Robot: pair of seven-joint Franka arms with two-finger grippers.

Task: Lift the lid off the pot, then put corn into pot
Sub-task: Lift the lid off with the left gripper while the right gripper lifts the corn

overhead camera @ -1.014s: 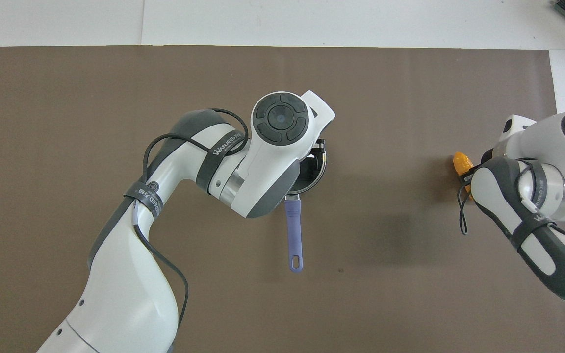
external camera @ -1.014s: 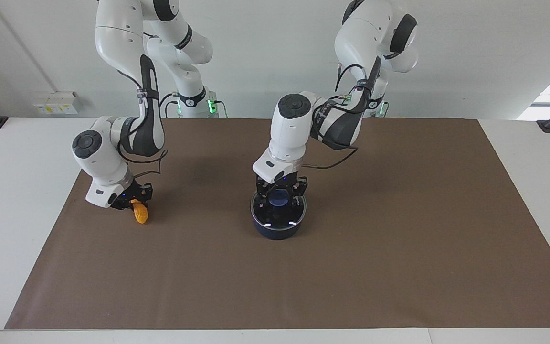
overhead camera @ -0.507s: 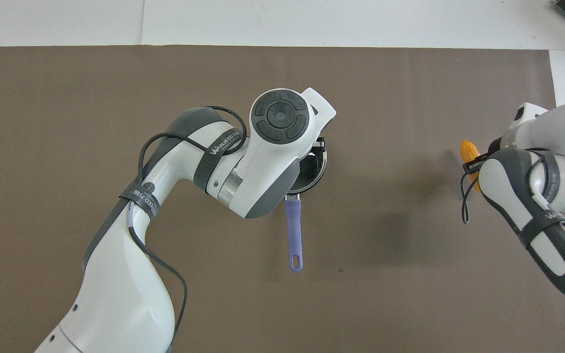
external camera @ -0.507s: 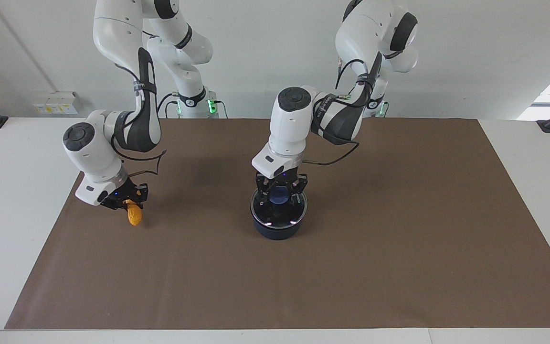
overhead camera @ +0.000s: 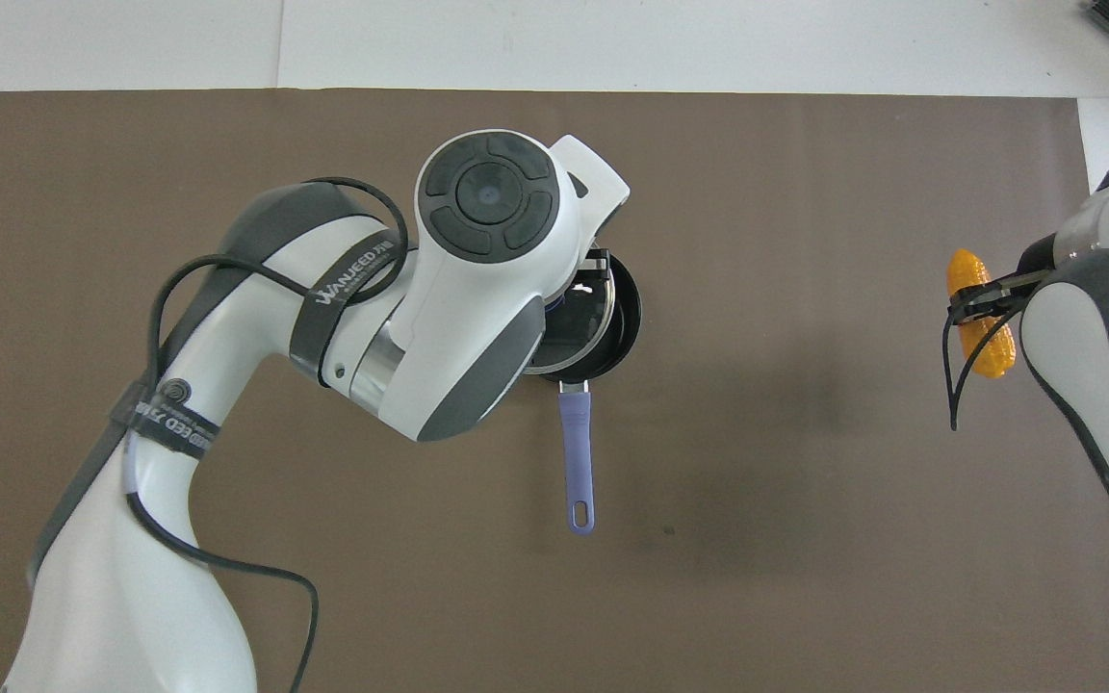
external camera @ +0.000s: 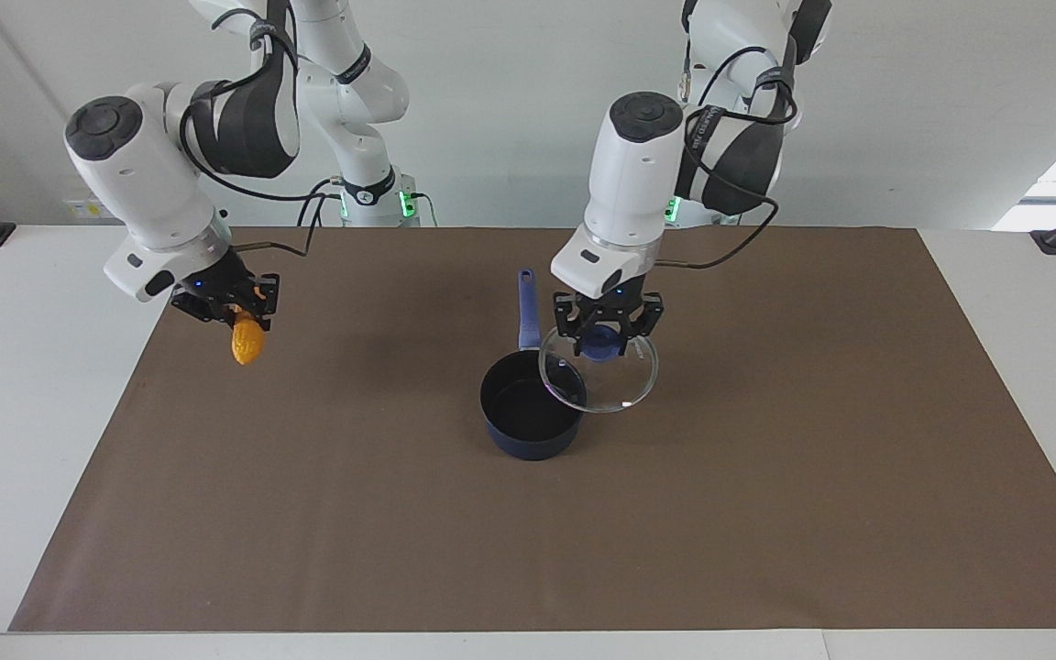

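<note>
The dark blue pot (external camera: 528,444) stands uncovered at the middle of the mat, its black inside showing and its long blue handle (external camera: 525,307) pointing toward the robots. My left gripper (external camera: 603,345) is shut on the blue knob of the glass lid (external camera: 615,385). It holds the lid tilted in the air over the pot's rim toward the left arm's end. My right gripper (external camera: 238,317) is shut on the orange-yellow corn (external camera: 247,343) and holds it up over the mat's edge at the right arm's end. In the overhead view the pot (overhead camera: 628,325), lid (overhead camera: 581,322) and corn (overhead camera: 980,322) show.
A brown mat (external camera: 766,504) covers most of the white table (external camera: 24,385). The pot's handle (overhead camera: 577,452) lies along the mat toward the robots. Nothing else stands on the mat.
My left gripper has lifted the lid off the pot and carried it up toward the left arm's end. My right gripper has raised the corn well off the mat.
</note>
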